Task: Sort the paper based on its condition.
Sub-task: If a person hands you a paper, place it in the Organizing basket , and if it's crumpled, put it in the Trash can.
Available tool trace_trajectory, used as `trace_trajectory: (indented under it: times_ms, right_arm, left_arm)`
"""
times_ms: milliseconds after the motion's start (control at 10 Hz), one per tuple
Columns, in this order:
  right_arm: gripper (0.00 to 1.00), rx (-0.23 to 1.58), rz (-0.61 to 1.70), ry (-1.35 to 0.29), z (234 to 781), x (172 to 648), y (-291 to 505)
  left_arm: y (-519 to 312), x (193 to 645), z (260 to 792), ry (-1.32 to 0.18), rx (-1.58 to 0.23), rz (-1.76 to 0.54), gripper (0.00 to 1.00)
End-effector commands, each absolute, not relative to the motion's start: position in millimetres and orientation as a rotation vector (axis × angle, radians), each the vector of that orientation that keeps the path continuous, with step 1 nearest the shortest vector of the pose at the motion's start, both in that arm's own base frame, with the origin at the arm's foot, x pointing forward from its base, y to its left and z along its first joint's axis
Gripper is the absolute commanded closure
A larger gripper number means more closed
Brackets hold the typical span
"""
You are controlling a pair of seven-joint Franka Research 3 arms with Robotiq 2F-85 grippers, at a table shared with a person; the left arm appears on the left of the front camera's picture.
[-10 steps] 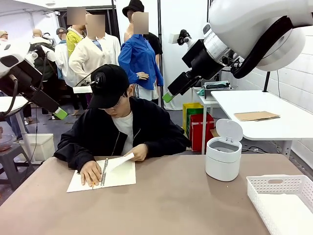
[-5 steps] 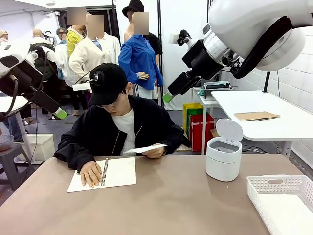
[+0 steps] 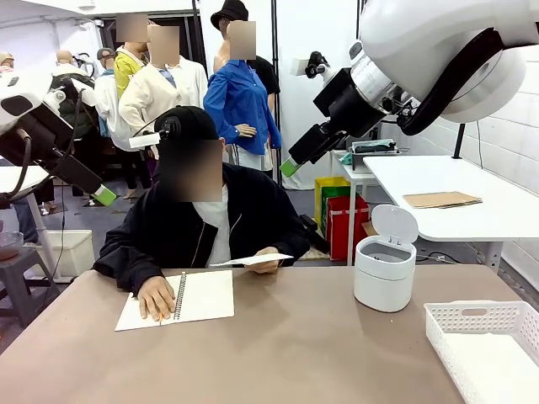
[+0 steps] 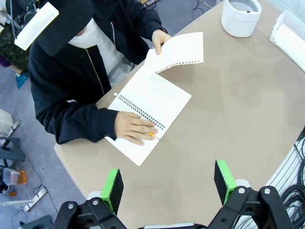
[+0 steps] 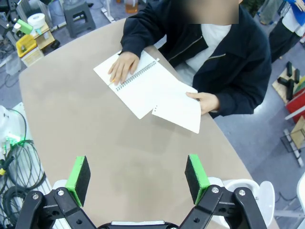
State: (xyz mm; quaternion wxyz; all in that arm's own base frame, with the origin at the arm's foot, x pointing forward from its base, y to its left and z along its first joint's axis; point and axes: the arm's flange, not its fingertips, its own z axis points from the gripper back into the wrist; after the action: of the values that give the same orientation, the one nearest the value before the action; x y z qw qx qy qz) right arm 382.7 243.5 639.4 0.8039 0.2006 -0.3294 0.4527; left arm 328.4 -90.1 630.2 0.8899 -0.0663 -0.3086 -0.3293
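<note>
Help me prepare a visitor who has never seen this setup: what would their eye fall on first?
The person at the far side, holding a loose sheet of paper off the table beside an open spiral notebook pinned by the other hand. Then the white bin, lid up, and the white basket at right.

Person's hand (image 3: 157, 296) is covering the left page of the notebook (image 3: 206, 296); front view's edge is cropping the basket (image 3: 505, 316) on my right.

White side table (image 3: 505, 181), grey floor (image 3: 101, 223), white wall (image 3: 316, 25) behind.
</note>
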Motion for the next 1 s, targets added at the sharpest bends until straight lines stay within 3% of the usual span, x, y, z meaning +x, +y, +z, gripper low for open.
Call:
trace_trajectory:
  times_ms: [0, 900]
  right_arm:
    - [0.00, 0.433, 0.970, -0.700, 635.6, 379.9, 241.9]
    - [0.00, 0.433, 0.970, -0.700, 635.6, 379.9, 241.9]
  left_arm:
    - [-89.7, 328.1, 630.3, -0.642, -0.133, -0.681, 0.00]
    - [-89.7, 328.1, 630.3, -0.642, -0.133, -0.681, 0.00]
